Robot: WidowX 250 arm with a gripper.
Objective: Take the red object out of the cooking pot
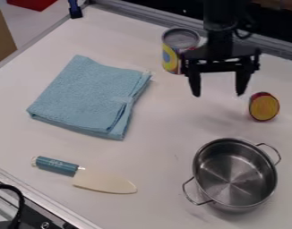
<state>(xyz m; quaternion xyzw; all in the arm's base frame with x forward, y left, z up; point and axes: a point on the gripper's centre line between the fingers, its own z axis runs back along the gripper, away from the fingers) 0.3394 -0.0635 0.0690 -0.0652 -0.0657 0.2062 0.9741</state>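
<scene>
Above table (pixel 163 150), gripper (pixel 217 94) wide open w/ nothing held; red-rimmed obj. (pixel 264 107) outside pot (pixel 235 179); off-ctr. grasp may roll it, b/c of rounded edge.

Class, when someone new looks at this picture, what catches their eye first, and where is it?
Most likely the shiny empty metal cooking pot at lower right, with the black two-finger gripper hanging open above and beyond it. Next comes the folded light-blue cloth at upper left, and the small red-and-yellow oval object behind the pot.
</scene>
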